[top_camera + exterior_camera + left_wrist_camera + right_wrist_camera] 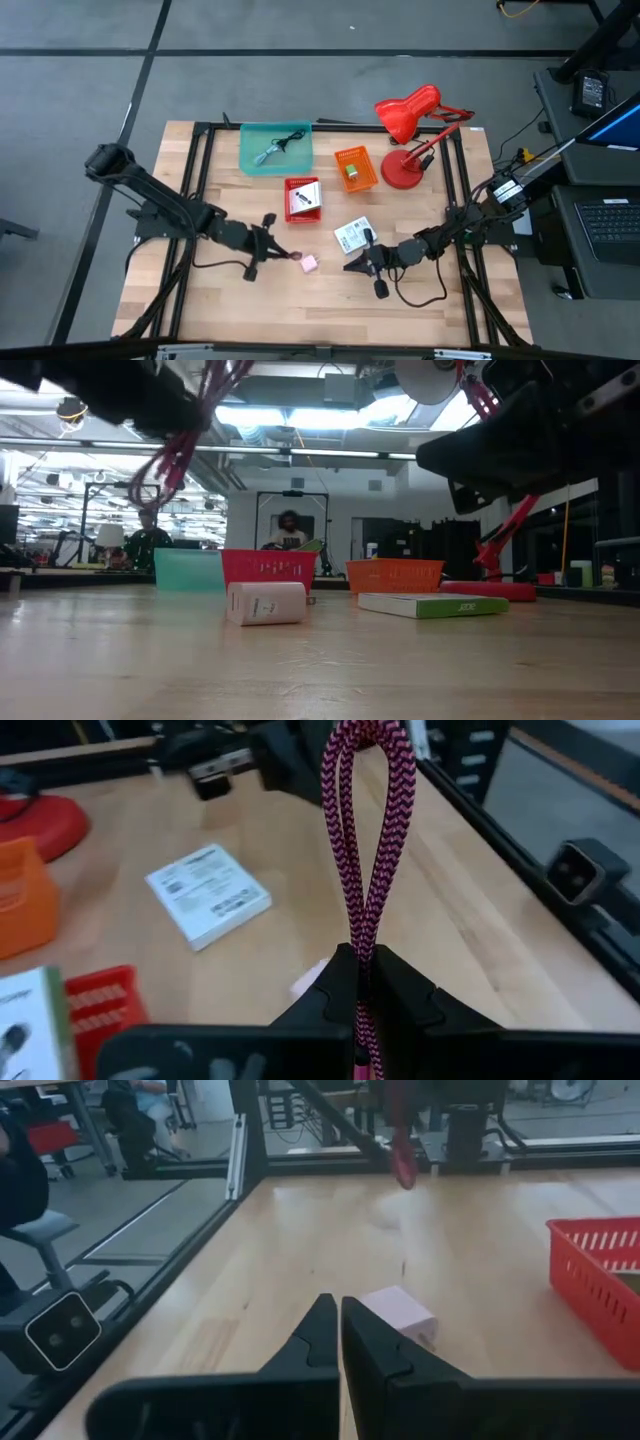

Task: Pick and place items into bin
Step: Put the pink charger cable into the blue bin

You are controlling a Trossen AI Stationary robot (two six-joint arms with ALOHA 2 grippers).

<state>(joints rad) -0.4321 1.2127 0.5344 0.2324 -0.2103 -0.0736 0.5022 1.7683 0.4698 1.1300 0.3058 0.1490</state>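
Left gripper (358, 982): fingers closed on the maroon cable (365, 840), raised above the tabletop (200, 300) near the pink cube (309, 263).
Maroon cable: braided weave, pink and dark chevron pattern; folded into a narrow loop that stands out beyond the fingertips, long axis in line with the fingers. In the low view it hangs clear of the tabletop.
Right gripper (340, 1330): fingers pressed together, nothing between them; low over the tabletop, just beside the white packet (353, 235), pointing toward the pink cube.
Pink cube: pale, matte, blocky; rests on the bare wood between the two grippers.
White packet: flat, rectangular, printed with small dark text too fine to read; lies on the wood in front of the orange bin (355, 170).
Red bin (302, 199): slotted plastic walls; holds a second printed packet.
Teal bin (276, 148): smooth, square; holds a cable.
Tabletop: light wood grain, dark metal frame.
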